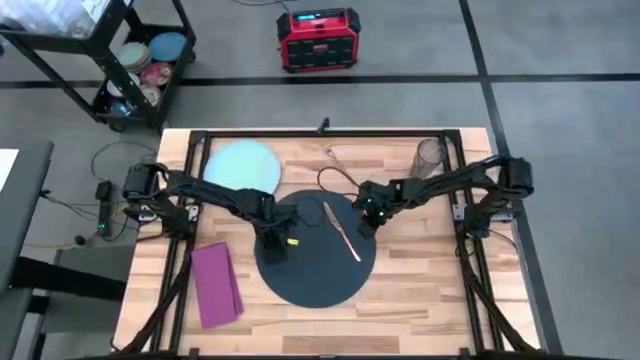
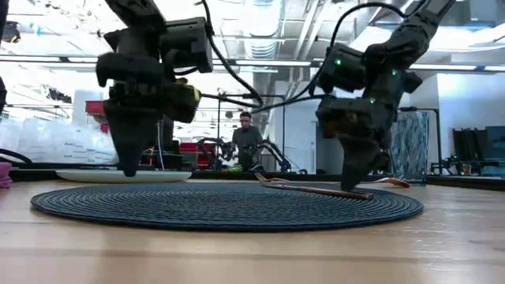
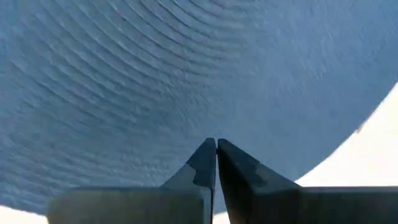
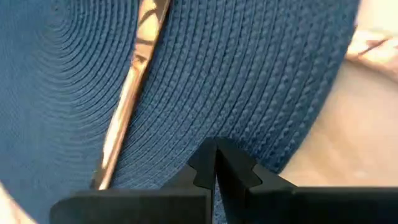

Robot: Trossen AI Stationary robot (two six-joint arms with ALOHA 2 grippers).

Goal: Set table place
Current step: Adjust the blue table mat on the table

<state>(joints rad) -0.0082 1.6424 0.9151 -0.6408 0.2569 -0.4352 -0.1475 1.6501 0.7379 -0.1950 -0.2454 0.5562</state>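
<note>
The table point(image 1: 420, 290), a light-wood plank top edged by a black frame, is seen from above. A large dark round mat point(image 1: 315, 270) is laid near its centre. A pale blue plate point(image 1: 241, 165) is set toward the far left corner, close to the mat's edge. A magenta napkin point(image 1: 216, 285) is placed near the left edge, just beside the mat. A smoky glass tumbler point(image 1: 431, 157) is stood near the far right corner, and a copper-coloured utensil point(image 1: 336, 156) lies by the far edge.
</note>
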